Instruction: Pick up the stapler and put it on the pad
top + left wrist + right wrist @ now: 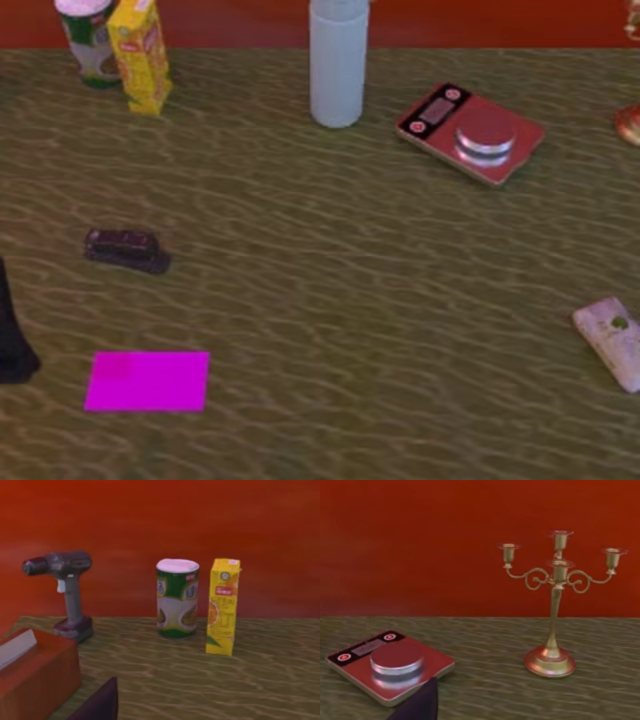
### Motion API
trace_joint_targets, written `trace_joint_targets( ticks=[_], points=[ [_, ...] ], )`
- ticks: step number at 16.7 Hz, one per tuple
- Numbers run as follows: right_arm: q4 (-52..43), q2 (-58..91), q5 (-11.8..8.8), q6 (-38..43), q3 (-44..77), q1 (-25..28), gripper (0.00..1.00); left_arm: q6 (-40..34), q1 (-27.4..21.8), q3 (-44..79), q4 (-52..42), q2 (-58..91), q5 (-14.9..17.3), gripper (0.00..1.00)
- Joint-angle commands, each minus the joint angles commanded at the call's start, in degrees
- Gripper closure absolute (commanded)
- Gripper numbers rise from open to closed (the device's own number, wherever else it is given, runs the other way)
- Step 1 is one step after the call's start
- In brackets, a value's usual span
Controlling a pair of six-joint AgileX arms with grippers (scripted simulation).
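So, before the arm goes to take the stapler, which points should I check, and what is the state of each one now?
1. Stapler lies free on the table, nothing on it: ok.
2. Pad is bare: ok.
3. Stapler and pad are apart, with an open path between them: ok.
4. Left arm is at the table's left edge, near both: ok.
5. Left gripper open: cannot tell.
6. Scale and pale oblong object are far from the work: ok.
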Motion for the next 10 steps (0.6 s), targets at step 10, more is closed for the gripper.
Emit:
trace_joint_targets(
  ticks=[10],
  points=[
    [0.0,0.0,0.0,0.0,0.0,0.0,0.0,18.9,-1.59,20.59,-13.86,21.52,0.06,0.0]
  ],
)
